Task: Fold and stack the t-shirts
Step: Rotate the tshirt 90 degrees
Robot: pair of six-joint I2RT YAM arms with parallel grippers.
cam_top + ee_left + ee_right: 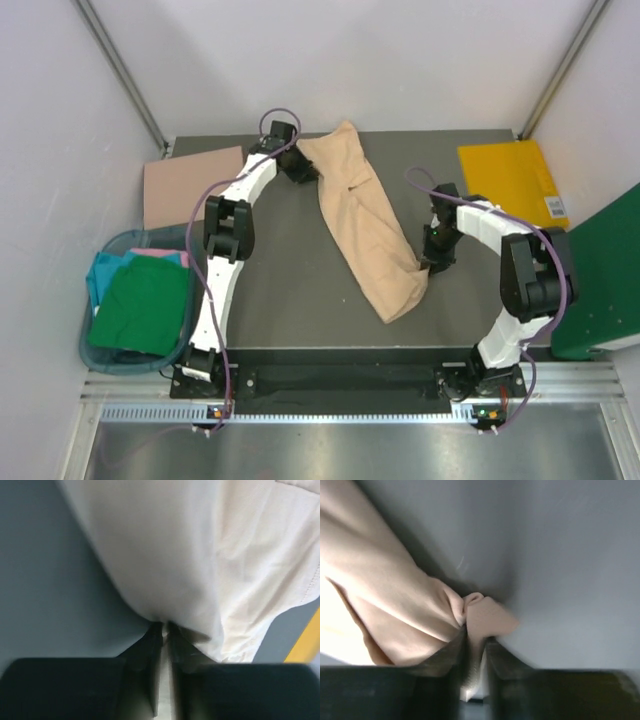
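Here, on the table (290,300), the beige shirt (365,225) lay bunched in a long diagonal band, soft, light and apt to sag, the bin (88,345) and yellow sheet (505,175) well apart from it, while the left gripper (162,629) and right gripper (476,635) each pinched one end, probably the best hold.

Left wrist view: the beige shirt (165,550) is running off the top and right edges. The left tool (163,628) is showing only as dark blur, and the cloth is hiding how much is lying between its fingers. The right edge is cutting off a yellow folder (306,642).

Right wrist view: the right tool (476,636) is blurring likewise, and the shirt is running off the left edge.

Top view: the green shirt (140,310) is covering most of the pink shirt (160,254) and the teal shirt (103,275) in the bin (85,345). The folder's label (556,208) is appearing too small to read. The right edge is cutting off a green panel (605,270).
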